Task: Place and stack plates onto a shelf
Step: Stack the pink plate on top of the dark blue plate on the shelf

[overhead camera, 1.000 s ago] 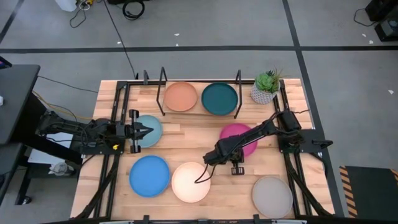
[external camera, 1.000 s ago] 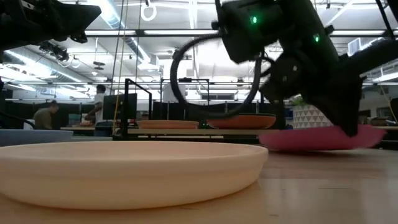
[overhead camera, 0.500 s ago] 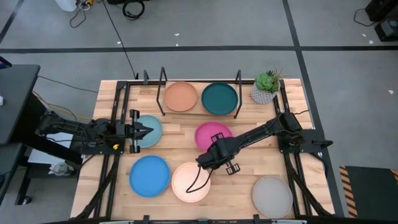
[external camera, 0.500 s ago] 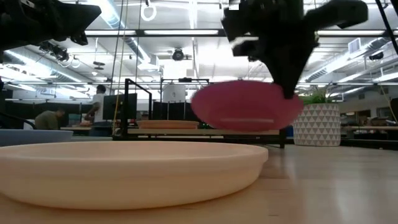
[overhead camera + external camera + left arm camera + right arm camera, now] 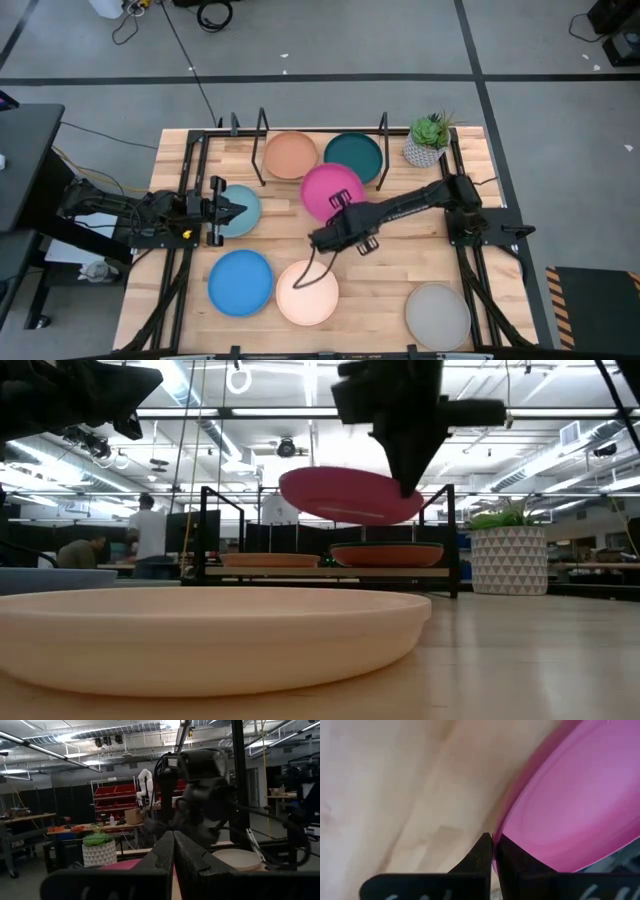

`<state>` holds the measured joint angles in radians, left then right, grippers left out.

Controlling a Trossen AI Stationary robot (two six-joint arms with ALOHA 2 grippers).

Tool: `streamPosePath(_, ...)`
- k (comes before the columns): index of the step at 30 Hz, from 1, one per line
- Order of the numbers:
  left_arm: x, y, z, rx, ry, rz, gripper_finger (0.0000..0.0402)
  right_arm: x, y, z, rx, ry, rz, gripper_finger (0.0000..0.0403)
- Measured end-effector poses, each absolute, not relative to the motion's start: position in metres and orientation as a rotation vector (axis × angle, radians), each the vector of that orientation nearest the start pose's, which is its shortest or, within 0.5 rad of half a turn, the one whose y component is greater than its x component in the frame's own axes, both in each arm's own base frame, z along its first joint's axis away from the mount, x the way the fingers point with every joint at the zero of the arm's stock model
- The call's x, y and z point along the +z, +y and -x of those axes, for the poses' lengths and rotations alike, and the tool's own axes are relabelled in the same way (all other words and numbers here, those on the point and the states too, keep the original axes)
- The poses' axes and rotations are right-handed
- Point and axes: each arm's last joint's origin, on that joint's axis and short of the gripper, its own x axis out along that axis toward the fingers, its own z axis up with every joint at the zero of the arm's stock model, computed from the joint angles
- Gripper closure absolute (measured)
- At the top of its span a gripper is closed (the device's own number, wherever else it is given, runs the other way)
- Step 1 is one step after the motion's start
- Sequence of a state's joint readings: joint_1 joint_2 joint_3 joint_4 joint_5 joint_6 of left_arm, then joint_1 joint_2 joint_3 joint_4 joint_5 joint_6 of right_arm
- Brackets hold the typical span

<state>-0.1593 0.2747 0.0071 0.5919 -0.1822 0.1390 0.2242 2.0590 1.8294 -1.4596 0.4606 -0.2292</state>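
Counting eight plates from here: my right gripper [image 5: 337, 222] pinches the magenta plate [image 5: 333, 188] aloft near the shelf [image 5: 262, 140]. My left gripper [image 5: 232, 210], fingers pressed together, waits over the light blue plate [image 5: 243, 209]. I read no labels.

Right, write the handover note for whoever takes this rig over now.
Right tool: shut on the rim of the round magenta plate, held in the air just in front of the wooden shelf with black wire uprights.
Left tool: shut, empty, over the light blue plate at the table's left.
Done: the orange plate and the dark teal plate, with an orange-red one under it, lie side by side on the shelf.
Left: set down the magenta plate, then shelve the light blue, the bright blue plate, the peach plate and the grey plate, all on the table.
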Motion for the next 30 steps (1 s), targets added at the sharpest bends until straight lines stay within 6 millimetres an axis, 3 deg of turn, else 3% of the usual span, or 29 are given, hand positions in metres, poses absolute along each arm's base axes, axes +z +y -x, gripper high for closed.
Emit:
streamPosePath(8, 0.199, -0.012, -0.109, 0.045, -0.317, -0.083, 0.0386, 0.245, 0.017, -0.382, -0.167, 1.688, 0.554, 0.0386)
streamPosePath(17, 0.199, -0.012, -0.109, 0.045, -0.315, -0.084, 0.0386, 0.234, -0.041, -0.376, -0.246, 1.761, 0.424, 0.0386)
streamPosePath(22, 0.199, -0.012, -0.109, 0.045, -0.314, -0.084, 0.0386, 0.231, -0.071, -0.376, -0.275, 1.731, 0.302, 0.0364)
streamPosePath(26, 0.199, -0.012, -0.109, 0.045, -0.315, -0.084, 0.0386, 0.23, -0.086, -0.374, -0.261, 1.726, 0.207, 0.0337)
streamPosePath(30, 0.198, -0.012, -0.109, 0.045, -0.311, -0.087, 0.0386, 0.23, -0.087, -0.373, -0.277, 1.726, 0.191, 0.032)
